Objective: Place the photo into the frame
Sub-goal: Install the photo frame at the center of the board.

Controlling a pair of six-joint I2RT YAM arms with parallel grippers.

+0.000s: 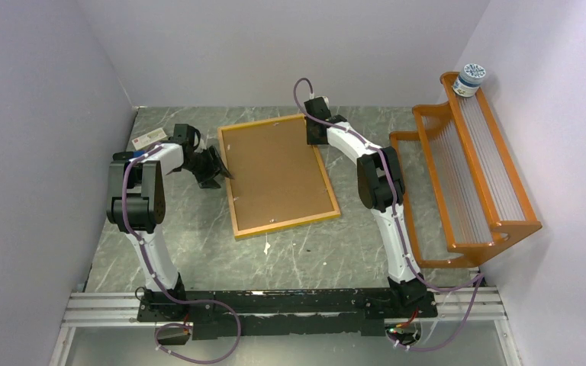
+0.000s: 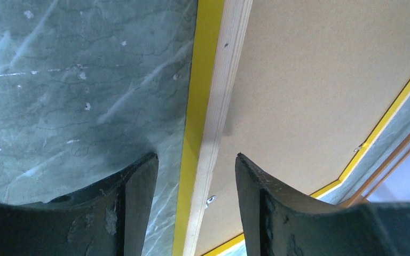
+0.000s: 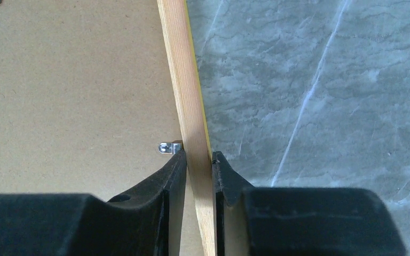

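While the right gripper (image 3: 198, 165) pinches the right rail of the frame (image 1: 288, 224), face down on the worktop (image 1: 198, 244), the left gripper (image 2: 196, 162) straddles the left rail, jaws wide; a one-sided lift could twist it and spill the backing panel (image 1: 275, 171); the photo is unseen.

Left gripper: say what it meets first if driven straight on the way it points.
The left gripper straddles the frame rail, open, so that rail likely comes first; its fingertips would touch the table and backing panel. Depth is unclear.
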